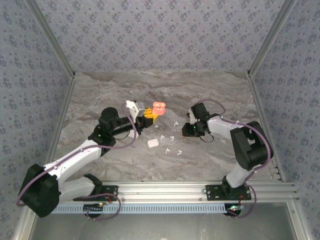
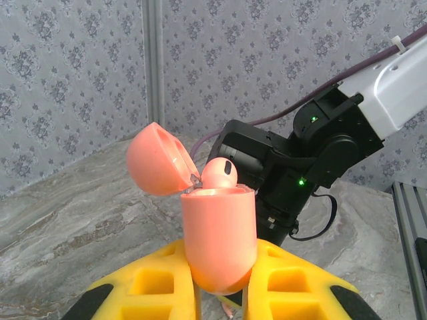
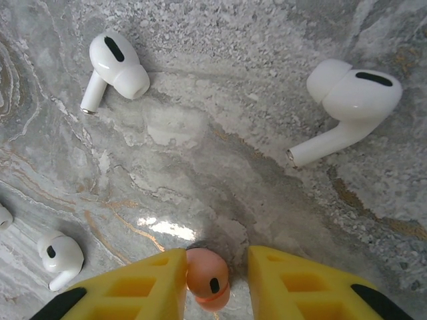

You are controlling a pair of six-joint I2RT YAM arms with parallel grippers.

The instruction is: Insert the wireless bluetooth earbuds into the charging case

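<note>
The left tool (image 2: 220, 257), two chunky yellow fingers with hollow ribbed cells, is clenched on a smooth coral-pink charging case (image 2: 219, 233), a rounded capsule held upright. Its domed lid (image 2: 157, 160) is hinged back to the left, and one glossy coral earbud head (image 2: 219, 173) with a dark oval vent sits in the case mouth. On the table (image 3: 220, 133) — grey marble-patterned, veined with rust and white — the right tool (image 3: 217, 260) has matching yellow fingers flanking a second coral earbud (image 3: 207, 279). That bud lies against the left finger with a sliver of gap at the other, so the tool is narrowed around it but not clamped. White earbuds, glossy and L-shaped with short stems, lie loose nearby: one (image 3: 113, 63) far left, one (image 3: 350, 93) far right, one (image 3: 60, 257) just beside the tool. A closed white pebble-shaped case (image 1: 153, 142) rests between the arms.
</note>
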